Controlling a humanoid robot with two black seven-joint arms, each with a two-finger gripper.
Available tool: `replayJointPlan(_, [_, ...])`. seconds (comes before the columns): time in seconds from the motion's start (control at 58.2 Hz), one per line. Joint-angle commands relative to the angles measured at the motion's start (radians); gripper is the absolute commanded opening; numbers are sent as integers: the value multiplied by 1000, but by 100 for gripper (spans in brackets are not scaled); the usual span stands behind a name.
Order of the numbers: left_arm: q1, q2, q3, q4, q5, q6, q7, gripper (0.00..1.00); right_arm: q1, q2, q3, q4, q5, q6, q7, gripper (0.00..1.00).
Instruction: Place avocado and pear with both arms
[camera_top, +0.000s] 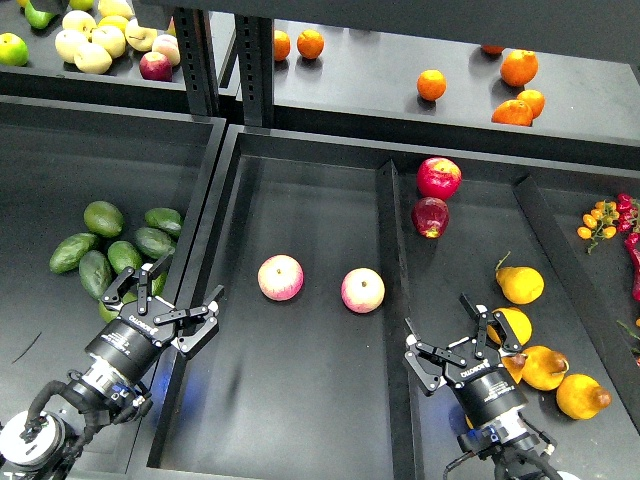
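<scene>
Several dark green avocados lie in the left tray. My left gripper is open and empty at that tray's right wall, just right of the nearest avocado. Several golden-yellow pears lie in the right tray, one with a stem at the top of the group. My right gripper is open and empty, its right finger close to a pear. Two pink-yellow apples sit in the middle tray.
Two red apples lie at the back of the right tray. A divider wall splits the middle and right trays. Oranges and pale apples lie on the rear shelf. Red and orange small fruits sit far right.
</scene>
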Motion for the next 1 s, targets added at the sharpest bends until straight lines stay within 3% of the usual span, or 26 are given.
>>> replayJointPlan(0.0, [-4, 0, 0, -40, -1, 0, 0, 99, -1, 0, -10, 16, 1, 0, -1, 100])
replayJointPlan(0.326, [12, 0, -9, -120, -1, 0, -18, 99, -2, 0, -7, 88, 3, 0, 4, 100])
replayJointPlan(0.979, [26, 0, -9, -111, -1, 0, -25, 99, -56, 0, -5, 143, 3, 0, 5, 100])
